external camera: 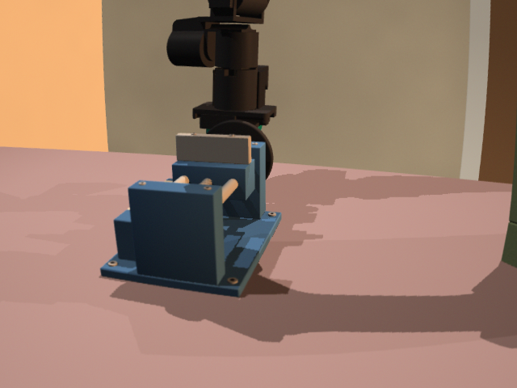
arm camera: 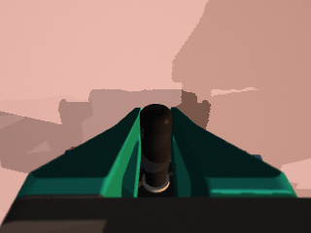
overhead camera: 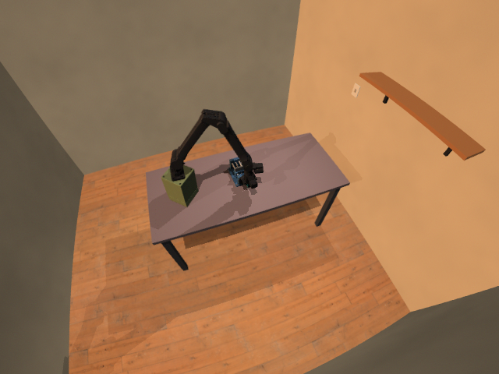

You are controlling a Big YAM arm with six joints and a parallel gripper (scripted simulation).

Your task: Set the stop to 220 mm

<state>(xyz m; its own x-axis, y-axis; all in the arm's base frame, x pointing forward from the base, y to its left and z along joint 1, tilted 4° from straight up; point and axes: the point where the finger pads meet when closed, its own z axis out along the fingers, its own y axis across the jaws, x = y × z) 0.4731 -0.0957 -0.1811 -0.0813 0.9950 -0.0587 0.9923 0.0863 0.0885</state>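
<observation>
The blue stop fixture (external camera: 195,225) (overhead camera: 242,185) stands on the table; it also shows in the top view (overhead camera: 238,171). It has a base plate, a front block, three tan rods (external camera: 206,183) and a carriage with a grey stop plate (external camera: 213,148) near the far end. A black handwheel (external camera: 250,144) sits behind the far end, mostly hidden. My gripper (arm camera: 155,117) comes down on it from above, its green fingers shut on the handwheel's black crank handle (arm camera: 155,146). In the exterior view the fingers are mostly hidden behind the handwheel.
The arm's olive base box (overhead camera: 180,185) stands at the table's left; its edge shows at the right of the exterior view (external camera: 511,234). A wooden shelf (overhead camera: 421,113) hangs on the orange wall.
</observation>
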